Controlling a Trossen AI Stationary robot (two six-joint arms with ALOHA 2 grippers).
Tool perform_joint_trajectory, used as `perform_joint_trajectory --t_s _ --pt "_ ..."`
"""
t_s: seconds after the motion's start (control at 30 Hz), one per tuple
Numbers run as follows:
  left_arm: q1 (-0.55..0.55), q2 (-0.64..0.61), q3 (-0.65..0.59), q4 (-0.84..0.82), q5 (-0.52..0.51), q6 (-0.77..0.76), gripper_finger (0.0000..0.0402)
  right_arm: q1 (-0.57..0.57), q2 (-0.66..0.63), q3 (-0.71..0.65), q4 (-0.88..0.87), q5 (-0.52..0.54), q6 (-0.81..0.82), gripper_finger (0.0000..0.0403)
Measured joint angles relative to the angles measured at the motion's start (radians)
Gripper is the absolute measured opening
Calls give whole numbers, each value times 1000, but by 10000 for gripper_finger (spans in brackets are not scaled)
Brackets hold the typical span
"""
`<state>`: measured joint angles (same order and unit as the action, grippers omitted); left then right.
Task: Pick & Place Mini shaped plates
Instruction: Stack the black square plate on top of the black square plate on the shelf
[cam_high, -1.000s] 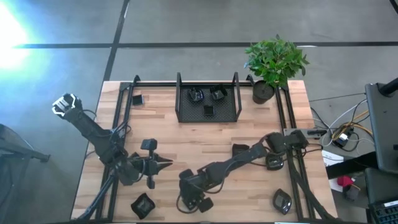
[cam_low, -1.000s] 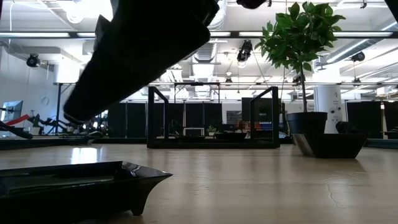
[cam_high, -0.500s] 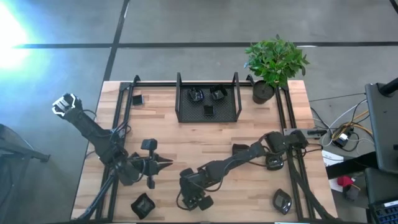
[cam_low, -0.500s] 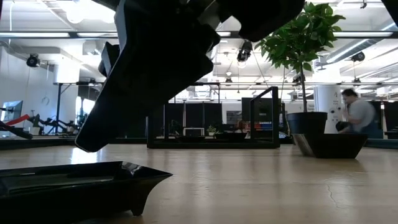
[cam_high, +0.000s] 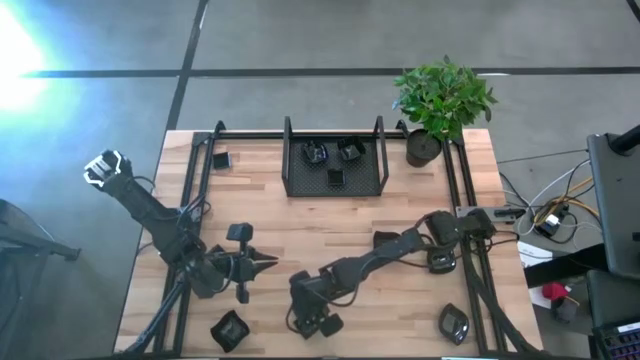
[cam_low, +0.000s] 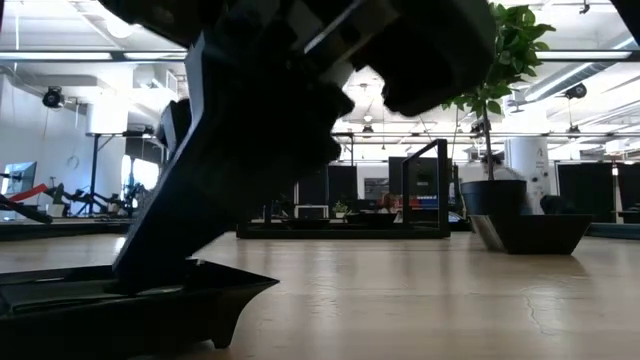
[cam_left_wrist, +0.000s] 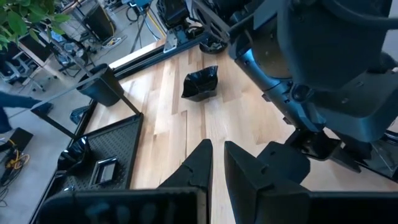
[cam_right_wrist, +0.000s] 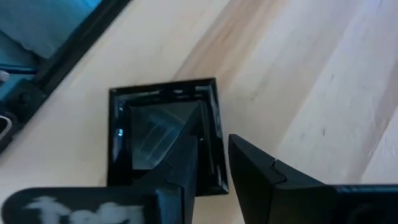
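Observation:
A square black mini plate (cam_right_wrist: 155, 124) lies flat on the table near its front edge (cam_high: 325, 325), also seen in the low view (cam_low: 120, 310). My right gripper (cam_right_wrist: 214, 149) hangs over it, open and slanting down. One finger (cam_right_wrist: 180, 155) is inside the plate and the other (cam_right_wrist: 261, 177) is outside its rim. My left gripper (cam_high: 272, 265) hovers to the left of it, its fingers (cam_left_wrist: 202, 158) a narrow gap apart and holding nothing. Other mini plates lie at front left (cam_high: 232, 330), front right (cam_high: 453, 322), mid-table (cam_high: 385, 240) and far left (cam_high: 220, 160). My right gripper straddles the square plate's side rim (cam_right_wrist: 217, 158), one finger in the hollow and one outside, coming from above at a slant. I cannot tell whether either finger touches it. The plate sits flat on the table.
A black mesh tray (cam_high: 290, 185) at the far middle holds three small plates. A potted plant (cam_high: 440, 100) stands at the far right. Black rails (cam_high: 195, 190) run along both table sides. Bare wood lies between the tray and the arms.
My right gripper has come down toward the square plate at the table's near edge. In the low view, its finger has sunk from above the plate to behind the plate's near rim. The plate has not moved.

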<state>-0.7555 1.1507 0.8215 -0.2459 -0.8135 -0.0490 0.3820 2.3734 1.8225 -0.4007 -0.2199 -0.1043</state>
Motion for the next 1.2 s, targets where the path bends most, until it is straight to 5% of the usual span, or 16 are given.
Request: perform_joint_trajectory --t_s 0.43,0.77,1.2 --pt "0 0 1 2 0 -3 37 -2 0 -26 0 -14 53 75" --pt "0 0 1 2 0 -3 37 -3 -9 -27 -14 -21 57 13" --pt "0 0 3 6 0 21 37 -31 -163 -29 -159 -13 -18 10"
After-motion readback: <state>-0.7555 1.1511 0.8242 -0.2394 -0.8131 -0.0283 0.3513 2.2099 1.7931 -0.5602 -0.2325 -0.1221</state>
